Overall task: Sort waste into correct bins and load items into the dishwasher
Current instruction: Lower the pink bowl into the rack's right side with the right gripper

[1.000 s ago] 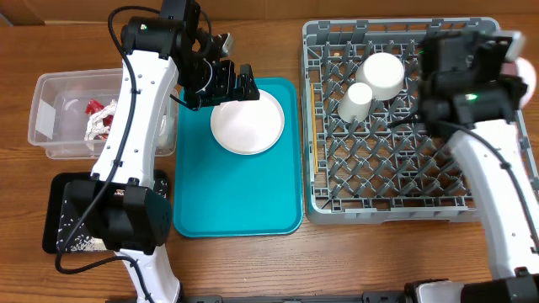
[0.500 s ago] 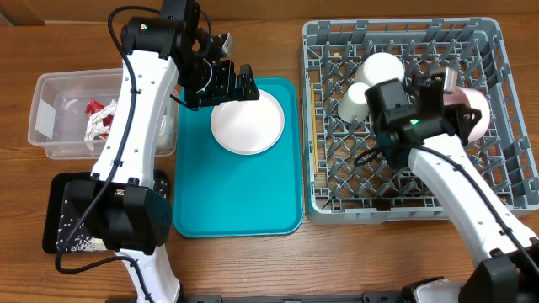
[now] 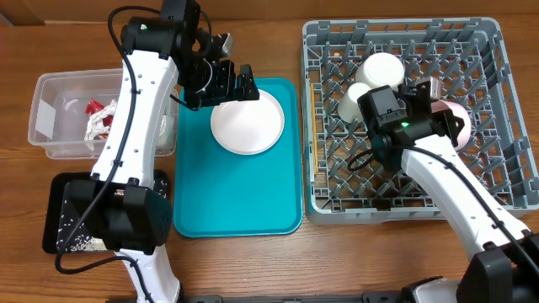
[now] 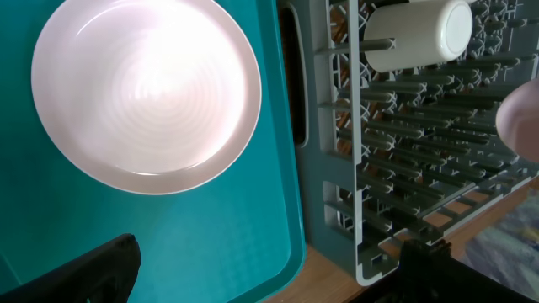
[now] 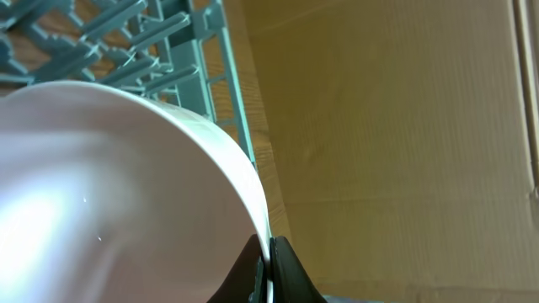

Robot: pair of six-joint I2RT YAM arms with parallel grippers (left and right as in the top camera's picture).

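Observation:
A wide white plate [image 3: 247,122] [image 4: 147,93] lies on the teal tray [image 3: 236,198]. My left gripper [image 3: 232,84] [image 4: 265,282] hovers open over the plate's far edge, holding nothing. In the grey dishwasher rack [image 3: 404,189] lie a white bowl [image 3: 383,71] and a small cup [image 3: 355,101] [image 4: 417,34]. My right gripper [image 3: 438,99] [image 5: 268,269] is shut on the rim of a second white bowl [image 3: 457,122] [image 5: 126,194], held on edge over the rack's right half. The clear tub [image 3: 50,126] holds a red wrapper [image 3: 101,116] and white napkins.
A black tray [image 3: 59,210] with pale crumbs sits at the front left, partly under my left arm's base. The rack's latticed wall [image 4: 358,210] stands close beside the teal tray's right rim. Bare wood runs along the table's front.
My right arm has swung left and forward across the rack with the bowl in its grip. The left arm and the plate have not moved.

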